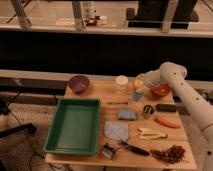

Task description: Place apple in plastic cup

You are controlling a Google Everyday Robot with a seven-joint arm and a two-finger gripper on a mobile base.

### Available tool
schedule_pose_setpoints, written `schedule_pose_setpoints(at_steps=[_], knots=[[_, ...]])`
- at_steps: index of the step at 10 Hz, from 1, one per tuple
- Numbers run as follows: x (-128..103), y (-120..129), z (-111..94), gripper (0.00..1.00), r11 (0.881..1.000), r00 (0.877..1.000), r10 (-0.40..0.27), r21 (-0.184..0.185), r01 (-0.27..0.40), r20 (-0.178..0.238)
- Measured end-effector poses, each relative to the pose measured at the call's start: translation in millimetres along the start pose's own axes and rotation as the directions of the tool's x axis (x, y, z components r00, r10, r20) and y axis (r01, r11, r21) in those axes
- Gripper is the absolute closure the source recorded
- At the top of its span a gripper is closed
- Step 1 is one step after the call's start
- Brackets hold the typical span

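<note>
Grapes (169,153) at the near right corner of the desk (100,93), with a black-handled tool (132,148) just to their left. Farther back, a banana (151,133) on the right, a grey-blue cloth (116,131) beside it, and a green tray (75,102) filling the left side. Then a carrot (165,122) to the right, a blue sponge (126,114) mid-desk, a small can (147,109) between them. Toward the far edge, a purple bowl (79,83) at left, a white jar (121,82) in the middle, an orange bowl (161,90) at right. Plastic cup (137,95) upright between jar and orange bowl. Gripper (139,84) directly above that cup, jaws open, the apple (138,82) let go and resting at the rim
</note>
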Motion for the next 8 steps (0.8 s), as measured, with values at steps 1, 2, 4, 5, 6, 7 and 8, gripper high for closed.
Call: schedule_pose_setpoints(at_steps=[1,2,4,5,6,7,8], knots=[[0.0,1.1,2.4,0.20,1.000,1.000,0.002,-0.001,-0.002,-0.002],[0.3,1.3,3.2,0.20,1.000,1.000,0.004,0.001,-0.004,-0.006],[2.2,2.3,4.3,0.20,1.000,1.000,0.008,0.001,-0.008,-0.013],[2.9,2.9,5.4,0.20,1.000,1.000,0.011,0.000,-0.011,-0.016],[2.8,3.1,6.1,0.20,1.000,1.000,0.013,0.000,-0.013,-0.017],[3.4,3.1,6.9,0.20,1.000,1.000,0.018,-0.001,-0.018,-0.022],[8.2,1.9,9.9,0.20,1.000,0.999,0.024,-0.001,-0.024,-0.029]])
